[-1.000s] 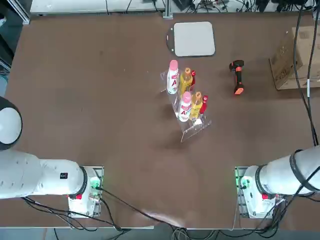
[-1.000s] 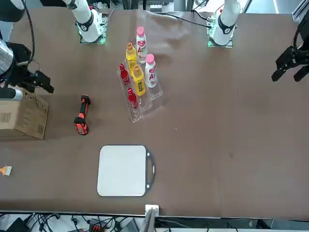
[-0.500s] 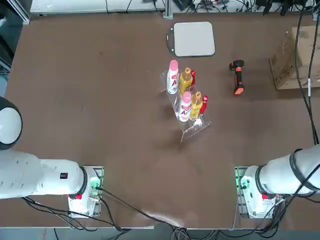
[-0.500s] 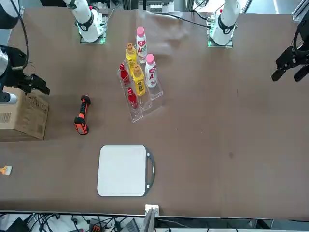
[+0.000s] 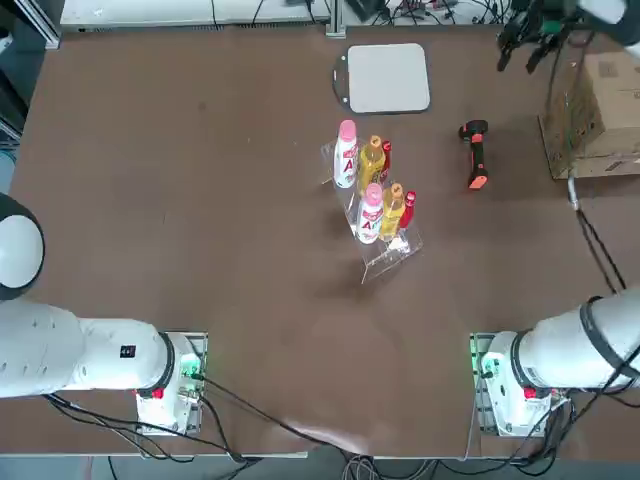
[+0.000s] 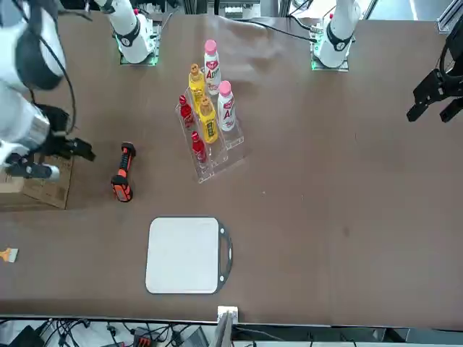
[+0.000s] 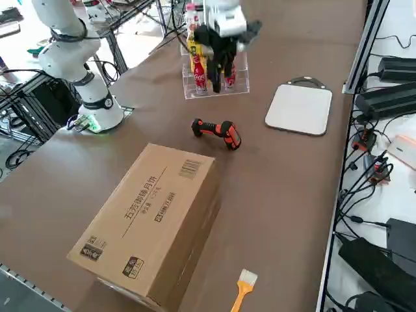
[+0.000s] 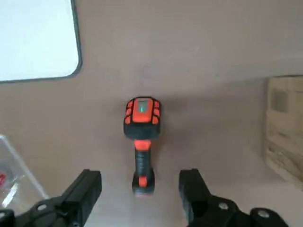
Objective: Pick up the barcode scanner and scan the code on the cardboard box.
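Barcode scanner [image 8: 141,142] lying on open worktop [image 5: 200,200] between clear rack [image 5: 385,250] holding bottles [image 5: 372,185] and cardboard box [image 7: 153,224] sitting by edge; right hand [image 8: 139,196] hovering above, fingers spread, grasping nothing.

On the brown table [image 5: 200,200]: one barcode scanner [image 5: 475,153], one cardboard box [image 7: 153,221] at its three o'clock in the top view, and one grey pad [image 5: 388,78] at eleven o'clock. A clear rack [image 5: 385,250] holds six bottles: two white [image 5: 346,155], two yellow [image 5: 372,162], two red [image 5: 407,212]. One small brush [image 7: 242,289] lies beside the box.
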`<state>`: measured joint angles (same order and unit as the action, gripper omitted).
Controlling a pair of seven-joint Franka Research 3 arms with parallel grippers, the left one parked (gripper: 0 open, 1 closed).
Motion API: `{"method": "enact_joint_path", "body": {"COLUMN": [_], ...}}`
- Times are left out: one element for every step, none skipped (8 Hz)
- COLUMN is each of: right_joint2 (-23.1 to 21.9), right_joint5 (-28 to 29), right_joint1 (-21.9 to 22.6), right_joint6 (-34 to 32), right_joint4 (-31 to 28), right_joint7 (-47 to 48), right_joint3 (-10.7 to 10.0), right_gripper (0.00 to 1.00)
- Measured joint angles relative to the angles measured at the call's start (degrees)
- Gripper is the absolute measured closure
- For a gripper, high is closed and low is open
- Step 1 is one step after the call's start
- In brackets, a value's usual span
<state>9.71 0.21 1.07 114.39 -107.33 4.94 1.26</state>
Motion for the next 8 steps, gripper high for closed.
{"method": "enact_joint_path", "body": {"right_joint2": [0.16,0.13,0.11,0.16,0.36,0.89,1.61,2.25], "right_joint5": [-0.01,-0.01,-0.01,-0.01,-0.01,-0.02,-0.02,-0.02], "right_joint1": [0.86,1.74,2.13,2.12,2.11,2.11,2.11,2.11], "right_joint6": [6.49,12.03,17.07,21.10,23.81,25.50,26.25,26.36], "right_joint4": [-5.76,-10.32,-14.20,-17.41,-19.79,-21.28,-21.84,-21.96], "right_joint7": [0.00,0.00,0.00,0.00,0.00,0.00,0.00,0.00], "right_joint3": [0.24,0.34,0.35,0.33,0.31,0.30,0.30,0.30], "right_gripper": [0.00,0.00,0.00,0.00,0.00,0.00,0.00,0.00]}}
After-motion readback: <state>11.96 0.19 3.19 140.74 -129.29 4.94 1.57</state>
